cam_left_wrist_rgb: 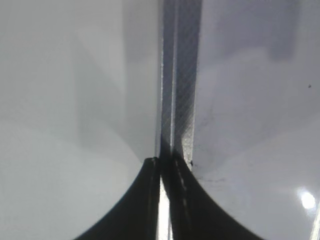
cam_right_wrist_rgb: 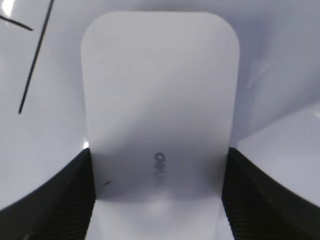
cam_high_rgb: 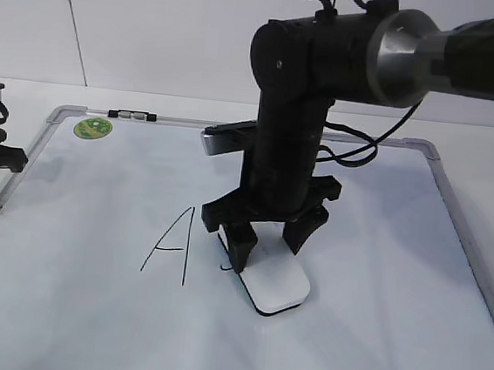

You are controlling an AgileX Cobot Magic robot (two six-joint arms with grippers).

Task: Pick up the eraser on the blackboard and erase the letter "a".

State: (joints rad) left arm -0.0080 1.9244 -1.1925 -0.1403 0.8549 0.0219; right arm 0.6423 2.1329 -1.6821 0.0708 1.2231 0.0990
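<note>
At centre frame of the exterior view, the right claw (cam_high_rgb: 266,238) stands upright over the eraser (cam_high_rgb: 274,282), which lies flat on the board (cam_high_rgb: 372,337). The right wrist view shows both fingers (cam_right_wrist_rgb: 55,200) pressed against the eraser's long sides, so the claw is clamped on it.

The capital "A" (cam_high_rgb: 171,243) sits just left of the eraser. Only a short hooked stroke (cam_high_rgb: 225,268) shows at the eraser's left edge, probably the last visible part of the letter "a"; the rest is hidden under the eraser or the finger.

Risks from here:
- Sideways drift to the left would smear the capital, since the two marks are near each other.
- The grip sits around the middle of the eraser, but uneven downward pressure could tilt the front edge up, leaving the felt off the board and the stroke unerased.
- Smooth plastic sides may slip in the fingers during a hard wipe.

The left claw (cam_left_wrist_rgb: 165,200), at the left edge of the exterior view, rests over the board frame (cam_left_wrist_rgb: 177,75) with its fingers together, holding nothing.
</note>
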